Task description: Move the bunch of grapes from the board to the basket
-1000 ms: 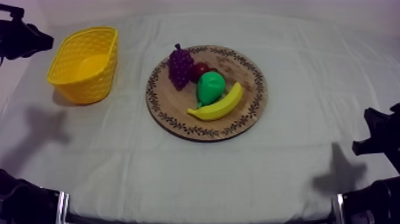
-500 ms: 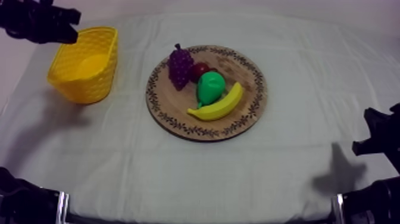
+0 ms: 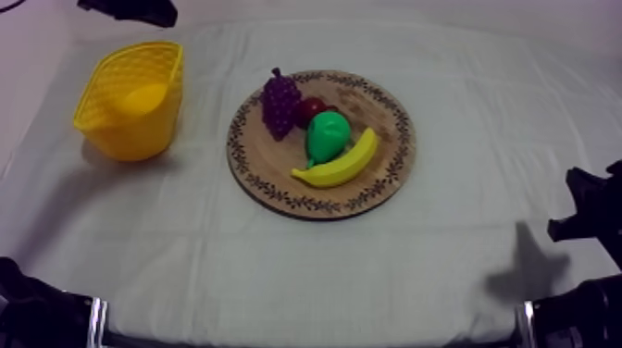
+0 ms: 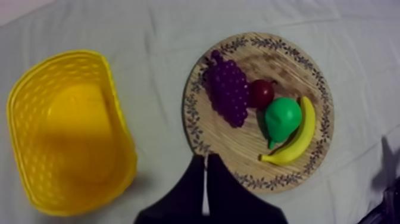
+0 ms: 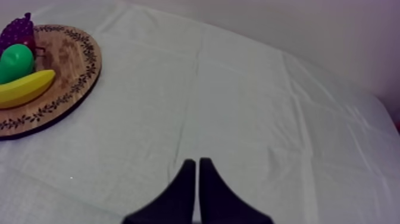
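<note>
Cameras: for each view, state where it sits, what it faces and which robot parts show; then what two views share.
Top view: above the cloth, slanting down on basket and board; left arm upper left, right arm at right edge.
Left wrist view: on the left arm, looking down on basket and board; left gripper shut.
Right wrist view: on the right arm, low, facing across cloth and board edge; right gripper shut.
Shared: top and left wrist views both show basket and grapes.
</note>
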Motion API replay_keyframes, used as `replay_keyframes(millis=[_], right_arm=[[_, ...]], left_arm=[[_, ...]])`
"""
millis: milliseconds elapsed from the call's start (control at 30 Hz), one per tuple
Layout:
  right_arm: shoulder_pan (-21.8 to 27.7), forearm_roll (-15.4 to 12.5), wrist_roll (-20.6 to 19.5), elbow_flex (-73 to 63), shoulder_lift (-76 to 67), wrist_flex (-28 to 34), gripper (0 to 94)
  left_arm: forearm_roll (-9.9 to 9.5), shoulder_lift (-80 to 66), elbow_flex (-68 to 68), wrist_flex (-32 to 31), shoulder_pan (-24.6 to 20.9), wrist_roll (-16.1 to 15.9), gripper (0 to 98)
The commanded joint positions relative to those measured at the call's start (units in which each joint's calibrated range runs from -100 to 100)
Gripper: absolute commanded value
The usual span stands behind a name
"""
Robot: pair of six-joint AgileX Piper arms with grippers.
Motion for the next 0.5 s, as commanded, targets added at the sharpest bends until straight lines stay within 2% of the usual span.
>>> replay_keyframes(millis=[0, 467], right_arm=[[0.0, 0.0, 0.0, 0.0, 0.0, 0.0, 0.3], [0.0, 0.0, 0.0, 0.0, 0.0, 0.0, 0.3]], left_arm=[[-0.14, 3.0, -3.0, -0.1, 0.8, 0.2, 0.0], [-0.06, 17.4, -14.4, -2.1, 4.7, 0.6, 0.0]])
